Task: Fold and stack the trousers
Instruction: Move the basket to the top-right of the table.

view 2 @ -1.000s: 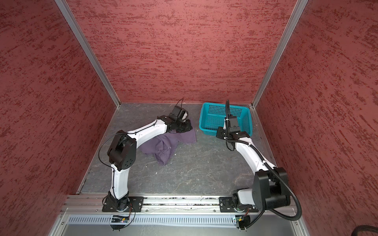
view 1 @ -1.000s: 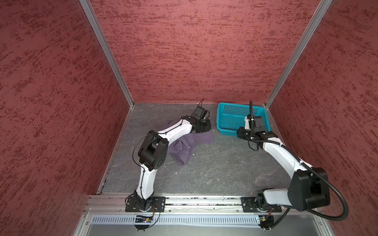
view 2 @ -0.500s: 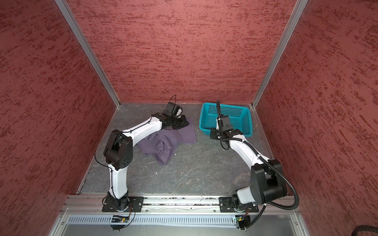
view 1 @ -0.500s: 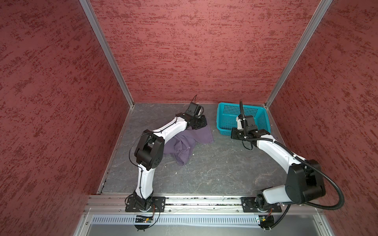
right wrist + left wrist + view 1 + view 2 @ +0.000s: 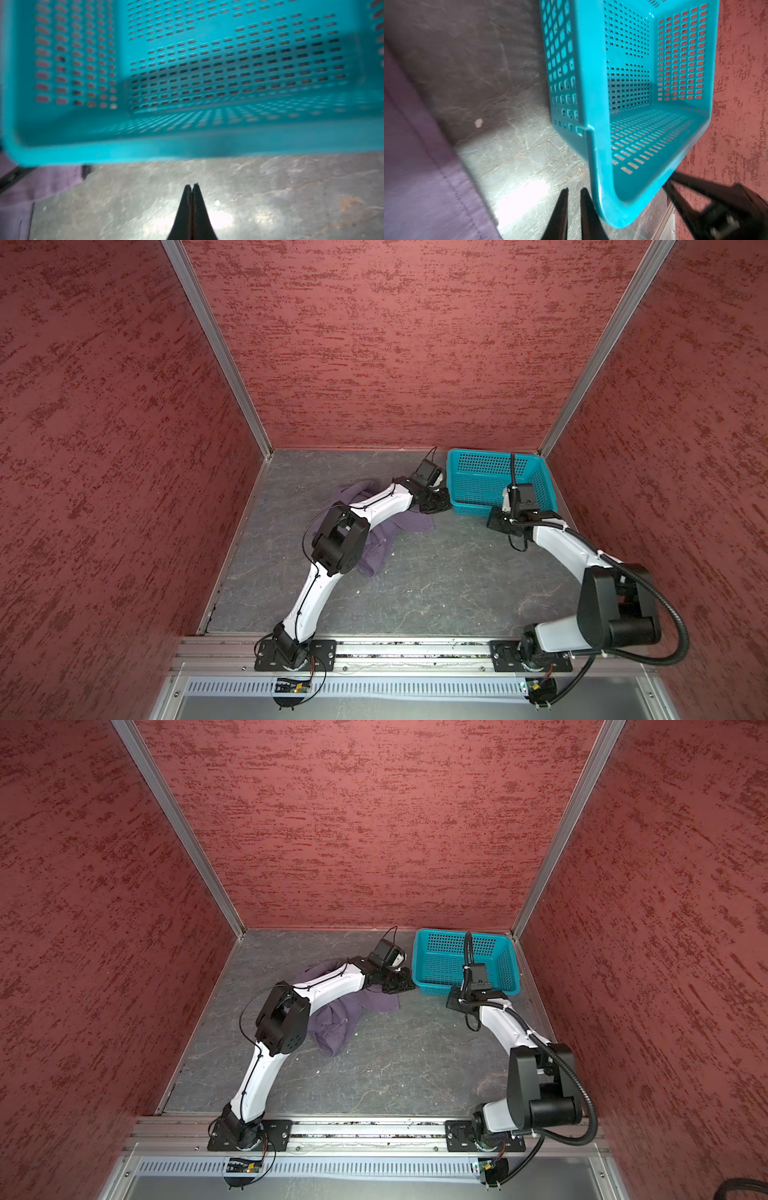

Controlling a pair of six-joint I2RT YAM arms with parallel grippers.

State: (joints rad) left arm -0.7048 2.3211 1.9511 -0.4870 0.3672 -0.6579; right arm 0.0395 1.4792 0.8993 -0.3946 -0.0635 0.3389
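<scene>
left gripper (image 5: 574, 190) is seen narrowly parted, empty, beside the basket (image 5: 584, 83) corner; right gripper (image 5: 192, 185) is clenched empty before its near rim; trousers (image 5: 409, 524) are bordered by open floor (image 5: 436, 580).

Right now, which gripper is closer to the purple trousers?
Left. The left gripper sits just off the trousers' edge, by the basket's corner. The right gripper is farther along the basket's near wall, with bare floor between it and the cloth.

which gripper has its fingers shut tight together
The right gripper: its fingers meet tip to tip, just short of the basket. The left gripper shows a narrow gap between its fingers, with nothing in it.
</scene>
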